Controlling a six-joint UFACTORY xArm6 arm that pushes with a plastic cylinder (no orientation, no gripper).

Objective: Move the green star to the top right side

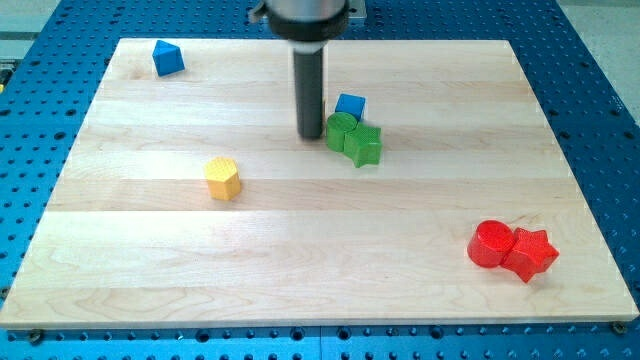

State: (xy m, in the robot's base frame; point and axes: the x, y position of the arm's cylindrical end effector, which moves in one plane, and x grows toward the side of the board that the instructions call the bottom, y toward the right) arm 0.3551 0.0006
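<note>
The green star (365,144) lies just above the board's middle, a little to the view's right. A rounded green block (340,129) touches its upper left side, and a blue cube (350,105) sits right behind both. My tip (310,135) stands on the board just left of the rounded green block, very close to it or touching it. The rod rises straight up out of the view's top.
A blue block (167,58) lies at the top left. A yellow hexagonal block (223,178) lies left of centre. A red round block (491,244) and a red star (530,253) touch at the bottom right. The wooden board (150,280) sits on a blue perforated table.
</note>
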